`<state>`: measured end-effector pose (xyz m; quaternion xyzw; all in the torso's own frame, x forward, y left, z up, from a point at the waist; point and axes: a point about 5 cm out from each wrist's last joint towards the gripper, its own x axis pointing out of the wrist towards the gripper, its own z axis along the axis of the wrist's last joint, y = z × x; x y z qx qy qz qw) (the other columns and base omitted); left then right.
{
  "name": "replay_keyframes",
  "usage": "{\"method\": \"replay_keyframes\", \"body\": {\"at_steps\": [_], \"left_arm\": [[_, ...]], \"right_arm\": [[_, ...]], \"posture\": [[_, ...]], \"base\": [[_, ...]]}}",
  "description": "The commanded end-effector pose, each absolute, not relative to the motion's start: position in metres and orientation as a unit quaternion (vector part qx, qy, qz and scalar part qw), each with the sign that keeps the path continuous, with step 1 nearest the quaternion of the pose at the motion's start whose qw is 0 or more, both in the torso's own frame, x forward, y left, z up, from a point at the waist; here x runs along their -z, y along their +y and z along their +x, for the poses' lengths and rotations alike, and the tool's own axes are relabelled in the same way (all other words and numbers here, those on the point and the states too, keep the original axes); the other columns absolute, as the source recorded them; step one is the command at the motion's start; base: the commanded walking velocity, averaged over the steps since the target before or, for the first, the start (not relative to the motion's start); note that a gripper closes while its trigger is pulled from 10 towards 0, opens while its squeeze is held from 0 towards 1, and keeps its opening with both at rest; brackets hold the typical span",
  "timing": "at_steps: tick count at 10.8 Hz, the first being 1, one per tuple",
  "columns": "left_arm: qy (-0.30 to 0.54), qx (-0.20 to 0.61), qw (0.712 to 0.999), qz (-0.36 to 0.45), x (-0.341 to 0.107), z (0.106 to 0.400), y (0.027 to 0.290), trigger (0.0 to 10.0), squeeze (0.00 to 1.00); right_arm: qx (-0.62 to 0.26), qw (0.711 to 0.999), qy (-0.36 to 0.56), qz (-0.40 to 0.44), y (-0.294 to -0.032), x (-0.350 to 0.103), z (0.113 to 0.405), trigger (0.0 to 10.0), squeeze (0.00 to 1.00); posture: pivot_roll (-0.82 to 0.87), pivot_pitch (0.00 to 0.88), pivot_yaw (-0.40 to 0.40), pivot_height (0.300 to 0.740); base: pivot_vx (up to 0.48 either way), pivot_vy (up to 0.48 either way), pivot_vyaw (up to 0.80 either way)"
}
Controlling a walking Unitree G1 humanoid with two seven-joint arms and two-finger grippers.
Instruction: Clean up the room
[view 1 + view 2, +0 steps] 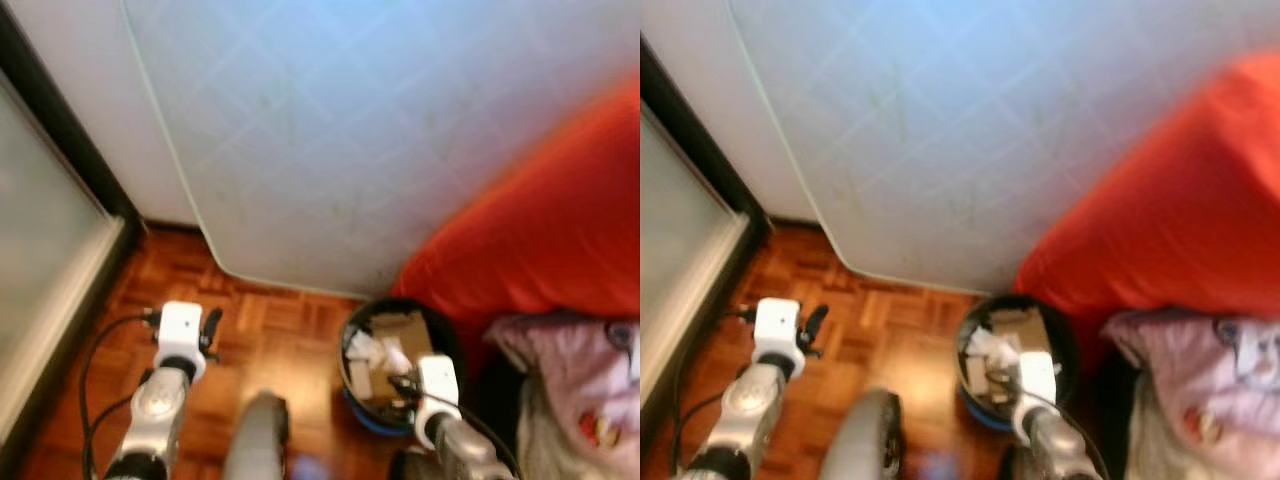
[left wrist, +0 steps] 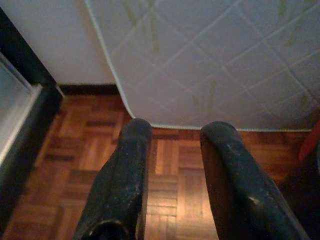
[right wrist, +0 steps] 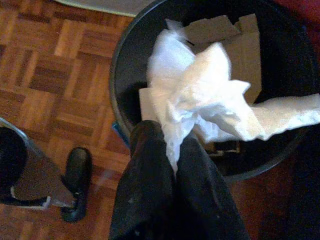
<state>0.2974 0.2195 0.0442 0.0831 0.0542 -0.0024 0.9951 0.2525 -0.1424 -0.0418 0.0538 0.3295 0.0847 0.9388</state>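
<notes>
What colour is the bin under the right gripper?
Black, seen best in the right wrist view: the bin sits under the right gripper, which pinches white tissue.

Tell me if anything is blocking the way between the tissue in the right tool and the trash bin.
Nothing visible does. The right tool holds the white tissue directly over the open black bin, which already holds cardboard and paper below.

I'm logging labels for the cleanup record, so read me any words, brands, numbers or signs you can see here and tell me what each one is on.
None can be read.
Cardboard in the black bin: no print visible.
White paper pinched in the right gripper: blank.
Pink fabric beside the red cover: coloured marks, too blurred to tell if they are lettering.
Mattress: only quilted lines.
Left gripper: unmarked.
</notes>
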Motion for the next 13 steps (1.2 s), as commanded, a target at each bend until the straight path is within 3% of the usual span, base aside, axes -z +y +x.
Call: {"method": "replay_keyframes", "body": {"at_steps": [1, 6, 13], "left_arm": [[0.07, -0.006, 0.994, 0.081, -0.038, 0.291, 0.226, 10.0, 0.0], [0.07, 0.015, 0.995, 0.072, -0.037, 0.287, 0.222, 10.0, 0.0], [0.058, 0.021, 0.995, 0.076, -0.043, 0.274, 0.225, 10.0, 0.0]], "right_arm": [[-0.089, 0.937, 0.334, 0.056, -0.137, 0.043, 0.251, 10.0, 0.0], [-0.062, 0.934, 0.351, 0.039, -0.143, 0.046, 0.249, 10.0, 0.0], [-0.143, 0.927, 0.342, 0.058, -0.124, 0.04, 0.255, 10.0, 0.0]], "posture": [[0.27, 0.243, -0.037, 0.627], [0.3, 0.271, -0.041, 0.627], [0.32, 0.341, -0.032, 0.627]], "base": [[0.277, 0.0, 0.0], [0.055, 0.0, 0.0], [0.0, 0.0, 0.0]]}}
